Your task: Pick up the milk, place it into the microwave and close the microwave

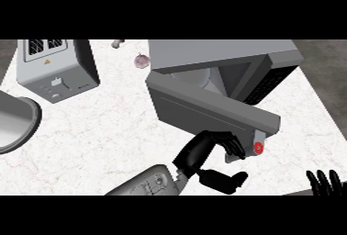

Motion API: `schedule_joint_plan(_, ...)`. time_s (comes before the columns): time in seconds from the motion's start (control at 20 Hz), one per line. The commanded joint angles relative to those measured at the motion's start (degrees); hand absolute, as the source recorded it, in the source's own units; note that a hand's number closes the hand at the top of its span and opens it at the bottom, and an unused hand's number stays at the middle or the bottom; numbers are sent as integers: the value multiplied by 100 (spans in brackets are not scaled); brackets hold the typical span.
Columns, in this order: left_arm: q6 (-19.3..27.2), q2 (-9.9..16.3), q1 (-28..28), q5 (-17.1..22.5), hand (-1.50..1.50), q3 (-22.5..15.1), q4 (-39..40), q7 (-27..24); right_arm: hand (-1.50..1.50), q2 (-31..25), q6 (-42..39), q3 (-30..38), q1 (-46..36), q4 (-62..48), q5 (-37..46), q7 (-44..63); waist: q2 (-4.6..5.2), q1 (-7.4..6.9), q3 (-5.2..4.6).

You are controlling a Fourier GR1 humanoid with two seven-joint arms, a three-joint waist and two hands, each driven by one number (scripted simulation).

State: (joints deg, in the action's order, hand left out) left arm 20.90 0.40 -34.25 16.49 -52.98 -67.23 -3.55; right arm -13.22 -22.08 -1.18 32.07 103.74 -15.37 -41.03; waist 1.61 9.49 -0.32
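A yellow warning triangle sign (pixel 48 61) stands on the grey toaster (pixel 58 69); no text is readable.

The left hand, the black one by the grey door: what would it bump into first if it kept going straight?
Probably the grey microwave door. The black left hand already points up at its lower edge, seemingly touching.

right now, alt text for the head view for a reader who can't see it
A black left robot hand presses against the edge of a grey microwave's partly open door on a white marble counter. The right robot hand rests at the lower right edge; a grey toaster stands at upper left.
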Motion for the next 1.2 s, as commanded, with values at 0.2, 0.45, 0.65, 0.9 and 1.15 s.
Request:
schedule_joint_plan(0.2,941,-38,-800,836,150,483,526,-486,-150,-206,-299,-193,83,592,-333,338,75,310,-5)
schedule_joint_plan(0.45,898,-39,-1121,1500,150,791,818,-809,-150,-459,-501,-142,80,744,-481,412,172,528,-4)
schedule_joint_plan(0.65,929,-40,-1435,1755,150,952,1204,-1036,-150,-496,-525,-239,205,1052,-667,590,195,667,-5)
schedule_joint_plan(0.9,809,-40,-1756,2110,150,1147,1656,-1223,-150,-570,-482,-163,292,1230,-745,672,255,860,-2)
schedule_joint_plan(1.15,845,-39,-2001,2291,150,1228,1974,-1420,-150,-695,-650,-179,318,1374,-934,725,289,966,14)
